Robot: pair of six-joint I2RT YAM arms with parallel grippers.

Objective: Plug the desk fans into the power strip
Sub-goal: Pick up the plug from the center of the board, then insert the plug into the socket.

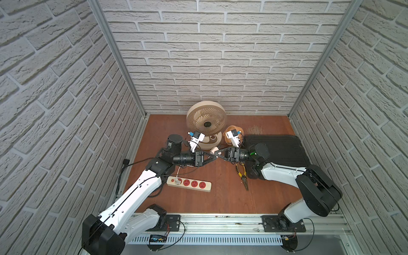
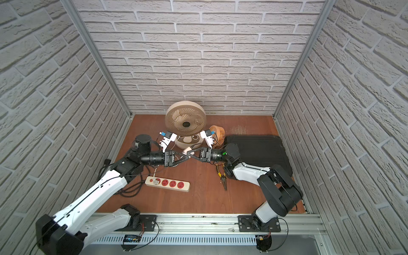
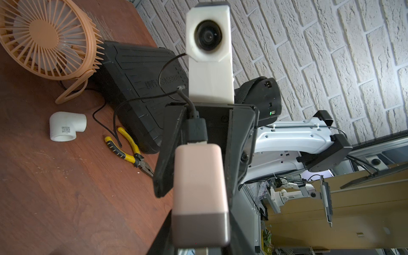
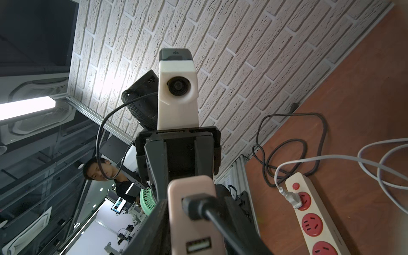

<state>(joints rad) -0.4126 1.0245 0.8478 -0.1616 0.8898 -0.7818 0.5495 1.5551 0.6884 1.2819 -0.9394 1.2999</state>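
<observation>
Both grippers meet above the table's middle, in front of the fans. A pink USB adapter (image 1: 213, 150) (image 3: 199, 189) (image 4: 191, 205) with a black cord plugged into it is held between them. My left gripper (image 1: 214, 158) (image 3: 199, 240) is shut on one end. My right gripper (image 1: 216, 152) (image 4: 194, 223) is shut on the other end, its fingers (image 3: 167, 152) pressed to both sides. The black cord trails toward the small orange desk fan (image 1: 234, 135) (image 3: 47, 39). The cream power strip (image 1: 188, 183) (image 4: 313, 212) lies nearer the front, a white plug (image 1: 177, 181) in its first red socket.
A large beige fan (image 1: 206, 120) stands at the back wall. Yellow-handled pliers (image 1: 242, 176) (image 3: 130, 152) lie beside a black case (image 1: 278, 150). A white pipe elbow (image 3: 67, 125) sits near the orange fan. Black cord loops (image 4: 291, 141) lie left of the strip.
</observation>
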